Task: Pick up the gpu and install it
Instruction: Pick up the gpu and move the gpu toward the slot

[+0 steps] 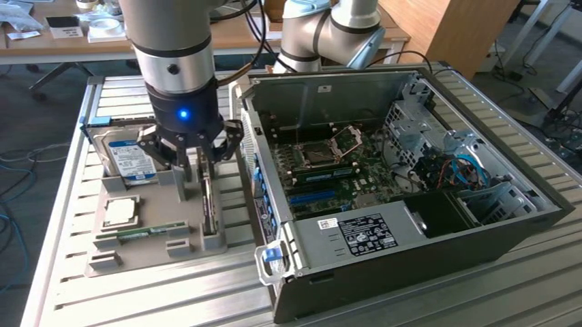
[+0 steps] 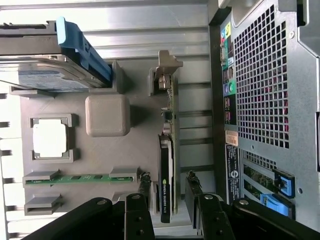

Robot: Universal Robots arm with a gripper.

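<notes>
Black gpu [image 2: 166, 175], grey tray [image 2: 142, 147]

Exterior view: from high up, angled down over parts tray [image 1: 155, 204] and open case [image 1: 409, 286]. Wrist view: close, straight down past hand [image 2: 168, 178]; shared, tray and case's rear.

Bright, even daylight washed the ribbed tabletop [image 1: 64, 225] pale, with glare on the slats at the exterior view's right. The lower bay of the open computer case [image 1: 382, 266] lay in shadow. A blue light [image 1: 182, 114] glowed on the wrist. In the wrist view the fingers [image 2: 145, 187] were dark silhouettes, and soft shadows fell across the tray [image 2: 140, 155].
</notes>
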